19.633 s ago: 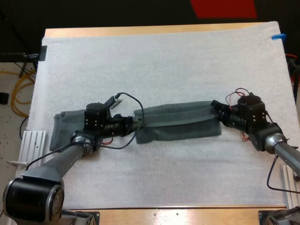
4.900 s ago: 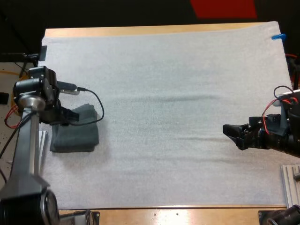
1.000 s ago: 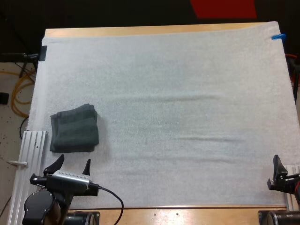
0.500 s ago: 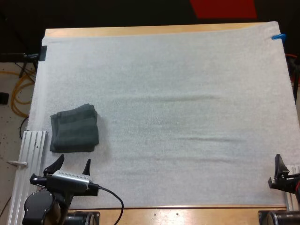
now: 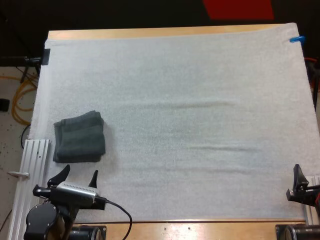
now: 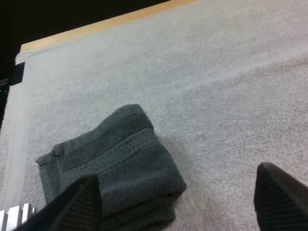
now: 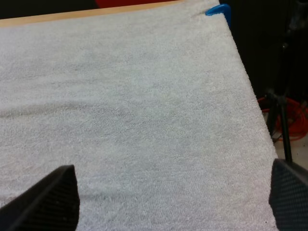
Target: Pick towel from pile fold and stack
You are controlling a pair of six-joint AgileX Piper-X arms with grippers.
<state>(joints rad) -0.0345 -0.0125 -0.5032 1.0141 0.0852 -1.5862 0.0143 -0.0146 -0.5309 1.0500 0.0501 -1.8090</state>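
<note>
Unchanged, left claw (image 5: 79,174) agape, right claw (image 7: 173,175) agape, towel (image 5: 79,137) unmoved.

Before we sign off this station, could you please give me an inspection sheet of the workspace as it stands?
Surface: white mat lies flat over the wooden table, with faint creases across its middle.
Job's things: folded towel, dark grey-green, near the mat's left edge; whether it is one towel or a stack cannot be told.
Clutter: nothing seen.
End effectors: left end effector open, on the near side of the towel, touching nothing; right end effector open over bare mat by the near right corner.
Cables: yellow cables on the floor left of the table.
Surroundings: metal rail beside the mat's near left edge.
</note>
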